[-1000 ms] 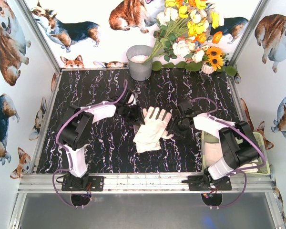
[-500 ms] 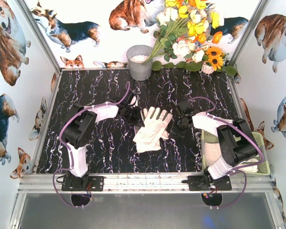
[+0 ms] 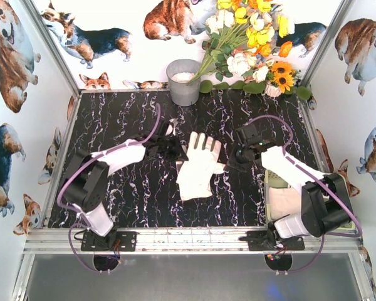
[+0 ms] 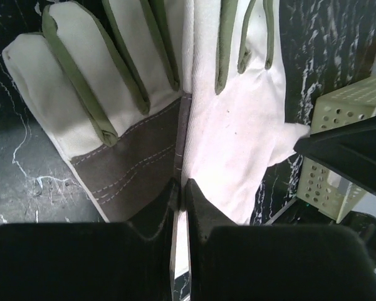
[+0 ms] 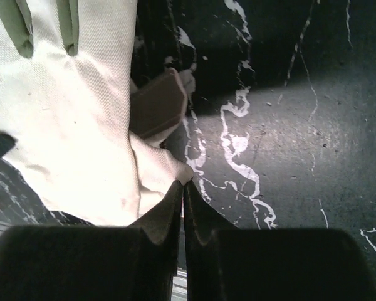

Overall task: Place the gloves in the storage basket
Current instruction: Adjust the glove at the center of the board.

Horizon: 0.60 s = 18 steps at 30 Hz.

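Observation:
Two gloves (image 3: pixel 197 166) lie stacked mid-table, fingers pointing away. In the left wrist view one shows its grey palm patch (image 4: pixel 131 169) and the other its cream back (image 4: pixel 238 138). My left gripper (image 3: pixel 174 148) is shut on their left edge; the jaws (image 4: pixel 182 186) pinch the fabric where the two gloves meet. My right gripper (image 3: pixel 233 163) is shut on the cream thumb tip (image 5: pixel 175 170) at the gloves' right side. The storage basket (image 3: pixel 272 182) stands at the near right under my right arm, with pale fabric (image 3: pixel 287 202) inside. It also shows in the left wrist view (image 4: pixel 319 185).
A grey metal bucket (image 3: pixel 184 81) stands at the back centre. A bunch of flowers (image 3: pixel 254 44) fills the back right corner. Printed walls close the table on three sides, and a metal rail (image 3: pixel 188 237) runs along the near edge.
Both arms' elbows have swung outward and nearer. The gloves have shifted slightly away and left, and look pulled flatter between the two grippers.

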### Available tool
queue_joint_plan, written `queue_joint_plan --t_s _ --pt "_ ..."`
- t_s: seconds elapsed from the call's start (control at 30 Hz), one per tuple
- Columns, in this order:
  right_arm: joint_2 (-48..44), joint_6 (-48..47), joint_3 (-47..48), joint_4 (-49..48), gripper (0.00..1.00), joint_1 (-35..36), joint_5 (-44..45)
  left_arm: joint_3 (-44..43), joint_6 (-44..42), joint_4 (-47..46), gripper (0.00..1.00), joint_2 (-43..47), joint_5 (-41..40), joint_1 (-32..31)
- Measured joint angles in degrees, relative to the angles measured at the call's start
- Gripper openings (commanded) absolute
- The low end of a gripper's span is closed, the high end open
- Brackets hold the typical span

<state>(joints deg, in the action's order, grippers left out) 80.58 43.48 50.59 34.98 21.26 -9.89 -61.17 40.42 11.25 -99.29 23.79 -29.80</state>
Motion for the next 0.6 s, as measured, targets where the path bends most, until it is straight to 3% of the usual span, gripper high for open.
queue_joint_plan --t_s 0.37,0.6 --pt "3.63 -2.99 9.94 1.49 0.00 1.14 -0.09 9.86 8.55 -6.34 0.00 9.92 -7.80 -2.54" --pt "8.37 -4.24 11.17 1.68 0.00 1.36 -0.15 14.86 12.55 -7.21 0.00 12.57 -12.13 -3.89"
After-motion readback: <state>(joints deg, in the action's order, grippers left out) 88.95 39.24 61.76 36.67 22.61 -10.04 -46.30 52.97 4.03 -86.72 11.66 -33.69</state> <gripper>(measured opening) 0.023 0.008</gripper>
